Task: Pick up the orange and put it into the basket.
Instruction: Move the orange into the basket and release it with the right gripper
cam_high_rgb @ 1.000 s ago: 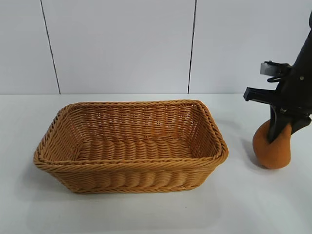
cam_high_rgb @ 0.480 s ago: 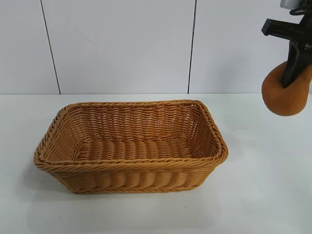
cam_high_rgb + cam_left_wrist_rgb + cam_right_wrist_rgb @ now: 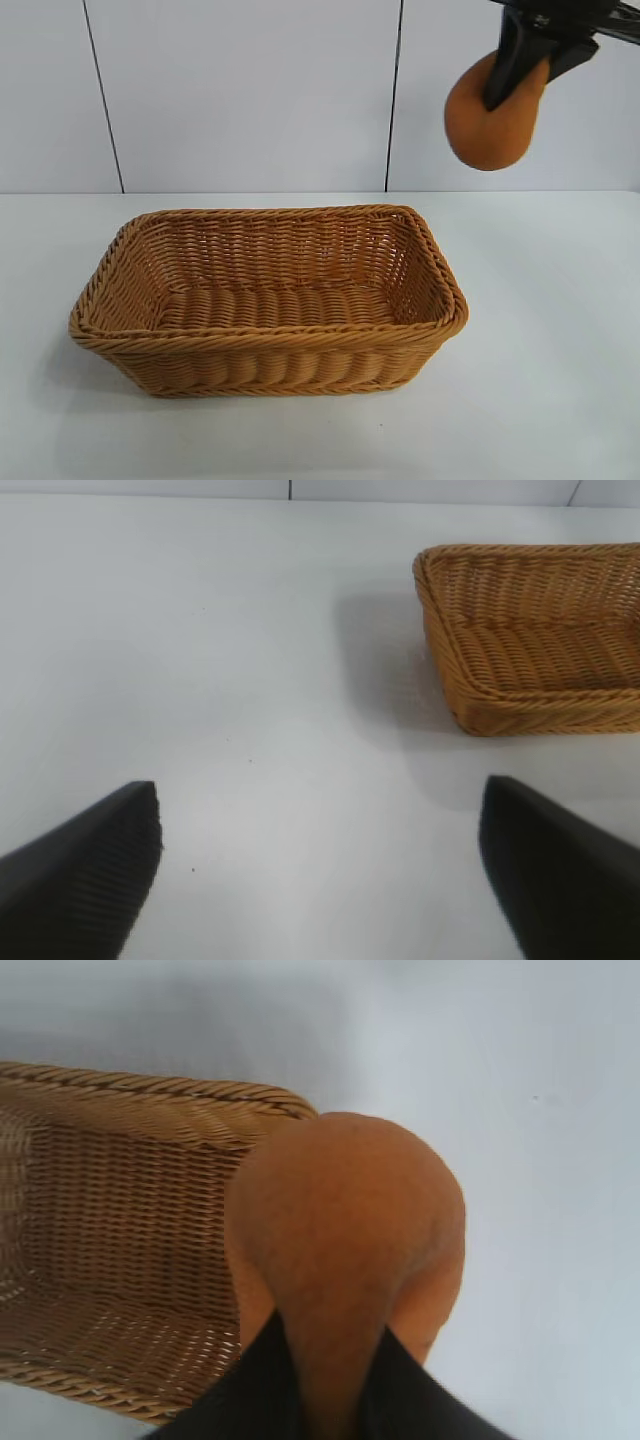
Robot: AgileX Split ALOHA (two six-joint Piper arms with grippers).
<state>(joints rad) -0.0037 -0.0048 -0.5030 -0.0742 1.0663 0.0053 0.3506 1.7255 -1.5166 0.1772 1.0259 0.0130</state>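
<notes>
Orange (image 3: 497, 115) hangs high above basket (image 3: 440, 262), past its right end, knobbly top pinched in closed jaws of right gripper (image 3: 522, 75); I judge carry step half done; I want it centred over basket floor, then lowered inside rim before letting go, else it may roll out; left gripper (image 3: 320, 865) parked away from basket, jaws wide, empty; white table (image 3: 540, 400) bare around basket; white panelled wall (image 3: 240, 90) behind.

The orange (image 3: 497, 125) is dull orange with a matte skin. The basket (image 3: 268, 350) is tan-brown, with a woven wicker pattern and braided rim. The table (image 3: 540, 400) is white.
</notes>
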